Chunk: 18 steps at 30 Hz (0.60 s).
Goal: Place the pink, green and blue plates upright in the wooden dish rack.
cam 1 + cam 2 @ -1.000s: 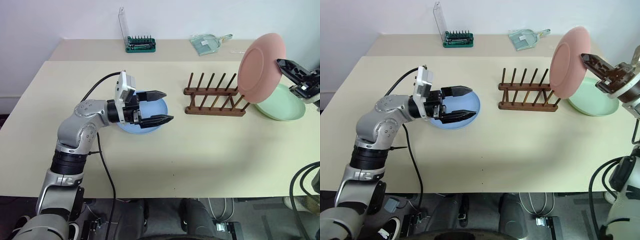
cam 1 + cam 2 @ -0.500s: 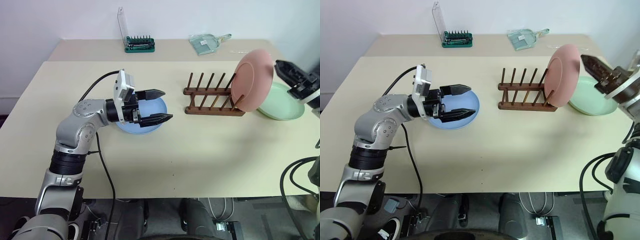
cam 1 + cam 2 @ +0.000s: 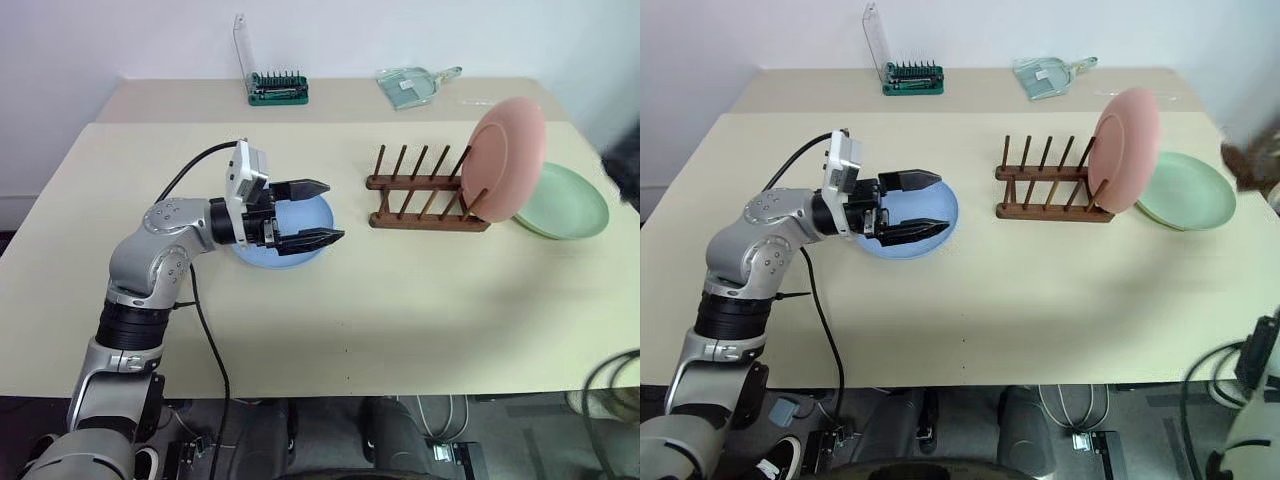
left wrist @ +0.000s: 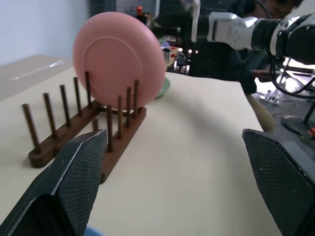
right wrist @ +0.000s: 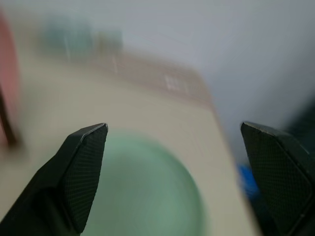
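Both eye views look steeply down from the head over the whole worktop (image 3: 400, 320). Left wrist view sits low, facing the wooden dish rack (image 4: 83, 123) up close. Right wrist view hovers near the green plate (image 5: 147, 196).

pink plate (image 3: 506, 159) now released in wooden dish rack (image 3: 425, 200), right end effector (image 5: 172, 182) opened, withdrawn

I get bright, even light over the table (image 3: 400, 330), shadows soft and faint, no glare. My right wrist view is heavily blurred, the green plate (image 5: 142, 196) just a smear. At the head views' right edge the right gripper (image 3: 1252, 165) is a dark blur.
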Motion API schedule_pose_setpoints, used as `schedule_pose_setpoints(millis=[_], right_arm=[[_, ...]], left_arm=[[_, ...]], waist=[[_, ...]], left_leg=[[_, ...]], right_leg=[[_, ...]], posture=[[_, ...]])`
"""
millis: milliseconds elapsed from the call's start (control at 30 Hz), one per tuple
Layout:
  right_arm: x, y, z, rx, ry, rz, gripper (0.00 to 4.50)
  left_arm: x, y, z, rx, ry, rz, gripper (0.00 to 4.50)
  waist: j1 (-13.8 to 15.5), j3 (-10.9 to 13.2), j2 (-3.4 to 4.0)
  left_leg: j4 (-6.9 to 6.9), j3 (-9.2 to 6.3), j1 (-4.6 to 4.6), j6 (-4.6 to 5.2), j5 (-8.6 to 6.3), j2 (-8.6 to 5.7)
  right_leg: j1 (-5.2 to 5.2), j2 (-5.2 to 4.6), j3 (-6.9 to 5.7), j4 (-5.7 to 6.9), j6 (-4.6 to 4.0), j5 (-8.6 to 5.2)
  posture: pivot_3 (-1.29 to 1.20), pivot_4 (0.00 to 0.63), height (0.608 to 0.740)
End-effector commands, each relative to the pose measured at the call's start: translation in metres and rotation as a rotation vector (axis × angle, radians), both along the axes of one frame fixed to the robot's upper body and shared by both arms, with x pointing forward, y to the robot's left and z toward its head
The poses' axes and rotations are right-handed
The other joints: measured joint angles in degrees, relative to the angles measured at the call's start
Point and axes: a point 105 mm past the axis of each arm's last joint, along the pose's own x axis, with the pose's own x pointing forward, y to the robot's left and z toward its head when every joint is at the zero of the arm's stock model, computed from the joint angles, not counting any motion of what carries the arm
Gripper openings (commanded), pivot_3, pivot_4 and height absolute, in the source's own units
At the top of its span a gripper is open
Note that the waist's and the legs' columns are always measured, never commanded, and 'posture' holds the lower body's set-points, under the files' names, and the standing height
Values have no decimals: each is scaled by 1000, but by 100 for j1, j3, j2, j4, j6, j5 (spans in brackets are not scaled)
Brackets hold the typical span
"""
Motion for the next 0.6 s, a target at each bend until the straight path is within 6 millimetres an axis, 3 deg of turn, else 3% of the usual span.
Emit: schedule_pose_setpoints(millis=[33,167,267,467,600], right_arm=[[-8,6,7,-113,107,120,4391],[-11,39,-18,-11,252,391,4391],[-8,56,-38,22,335,475,4391],[7,67,-69,47,411,423,4391],[22,65,-72,67,379,310,4391]], left_arm=[[-13,-7,6,6,-44,-62,4500],[-10,-12,8,-15,-50,-56,4500],[-11,-14,8,-19,-50,-59,4500],[-11,-11,9,-13,-51,-41,4500],[-11,-9,8,-13,-46,-24,4500]], waist=[[-61,0,1],[-124,0,0],[-146,0,-1],[-127,0,1],[-115,0,1]], left_leg=[[0,0,1,0,0,0],[-4,3,19,1,-1,9],[-2,2,19,1,0,9],[-1,2,16,-2,1,7],[-1,3,16,-4,2,6]], right_leg=[[0,0,1,0,0,0],[11,8,6,0,0,1],[13,8,7,1,0,1],[11,5,6,0,0,1],[11,4,6,0,0,1]], posture=[[0,150,724],[0,150,724],[0,150,724],[0,150,724],[0,150,724]])
